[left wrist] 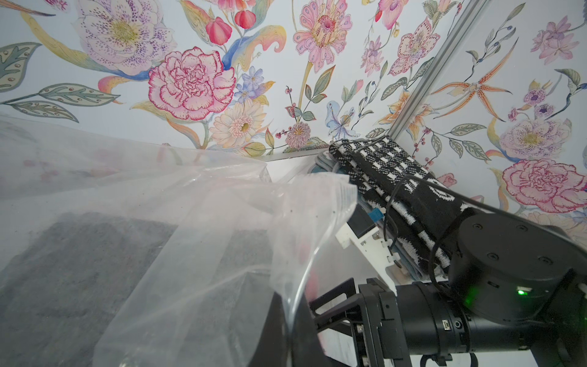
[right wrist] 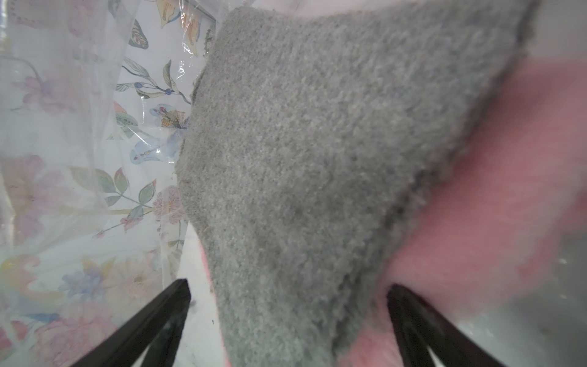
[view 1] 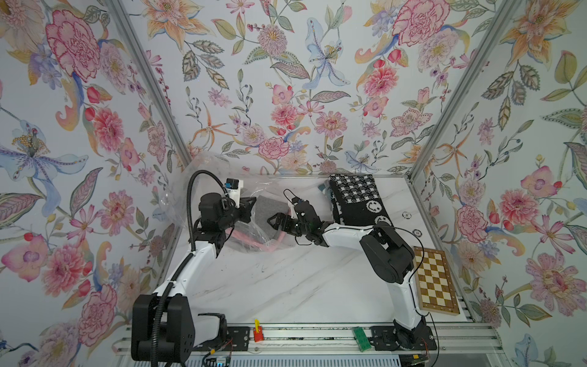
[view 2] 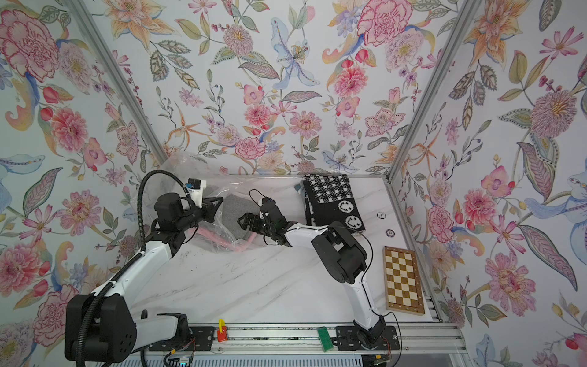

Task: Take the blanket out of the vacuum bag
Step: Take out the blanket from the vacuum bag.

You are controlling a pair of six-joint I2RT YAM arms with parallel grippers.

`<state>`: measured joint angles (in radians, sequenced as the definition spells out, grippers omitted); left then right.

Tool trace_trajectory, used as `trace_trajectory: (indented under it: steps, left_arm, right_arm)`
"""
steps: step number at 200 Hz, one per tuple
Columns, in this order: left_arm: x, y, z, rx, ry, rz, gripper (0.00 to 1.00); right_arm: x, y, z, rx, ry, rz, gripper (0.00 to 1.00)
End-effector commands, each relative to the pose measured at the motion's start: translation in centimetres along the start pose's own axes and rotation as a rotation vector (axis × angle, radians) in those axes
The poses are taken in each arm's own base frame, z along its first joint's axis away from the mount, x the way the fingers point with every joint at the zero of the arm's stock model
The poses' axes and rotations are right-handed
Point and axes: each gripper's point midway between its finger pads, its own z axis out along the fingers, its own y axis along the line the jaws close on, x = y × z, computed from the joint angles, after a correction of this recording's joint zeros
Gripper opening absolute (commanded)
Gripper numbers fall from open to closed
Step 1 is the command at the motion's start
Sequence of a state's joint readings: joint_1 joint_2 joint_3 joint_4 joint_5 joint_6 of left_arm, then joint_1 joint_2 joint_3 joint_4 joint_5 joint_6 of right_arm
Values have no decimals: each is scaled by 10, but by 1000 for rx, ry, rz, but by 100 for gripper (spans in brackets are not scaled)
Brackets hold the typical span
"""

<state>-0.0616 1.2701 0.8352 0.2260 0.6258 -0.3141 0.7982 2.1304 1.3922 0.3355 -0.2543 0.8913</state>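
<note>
We see the bag (view 1: pixel 203 168) crumpled at the far left of the surface (view 1: pixel 286 286), pushed up against the back corner, with its mouth turned toward the middle. The blanket (view 1: pixel 266 208), grey with a pink edge, lies inside it near the mouth, and in both top views most of it shows through the plastic.

The left pincer (view 1: pixel 251 203) is over the bag's right-hand part, by the mouth, pressed together on the rim. In the left wrist view a flap of that plastic (left wrist: pixel 311 222) rises from the black finger (left wrist: pixel 295 336) and stands up off the blanket (left wrist: pixel 79 260), which looks dim through the film.

The right pincer (view 1: pixel 276 220) points at the mouth from the other side, facing the left one, with the blanket between them. It is spread wide. In the right wrist view its two fingers (right wrist: pixel 158 317) stand well apart with a grey corner of the blanket (right wrist: pixel 301 159) between them. The pink edge runs just beside one finger, and we cannot tell whether it touches. Nothing is clamped there.

A folded black-and-white throw (view 1: pixel 355 200) lies at the far right, apart from the bag. A chessboard (view 1: pixel 435 279) lies along the right edge, beside the right arm, with two chips (view 1: pixel 407 215) between it and the throw.
</note>
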Motion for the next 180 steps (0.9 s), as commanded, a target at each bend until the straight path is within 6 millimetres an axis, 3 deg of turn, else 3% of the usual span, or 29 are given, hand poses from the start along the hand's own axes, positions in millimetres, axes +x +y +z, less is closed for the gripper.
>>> trace_trajectory:
  steps: [1,43,89,132,180]
  left_arm:
    - [-5,2,0,7,-21,11,0]
    - [-6,2,0,8,-22,10,0]
    - [-7,1,-3,6,-29,15,0]
    - [-8,1,-3,5,-30,15,1]
    - [-8,2,-3,6,-30,12,1]
  right_arm:
    - [7,12,5,-12,25,-32,99]
    - [17,14,15,-24,60,-18,99]
    - [37,30,25,-38,109,-33,99]
    - [26,43,27,-68,90,-40,100]
    - [19,41,40,-63,107,-26,87]
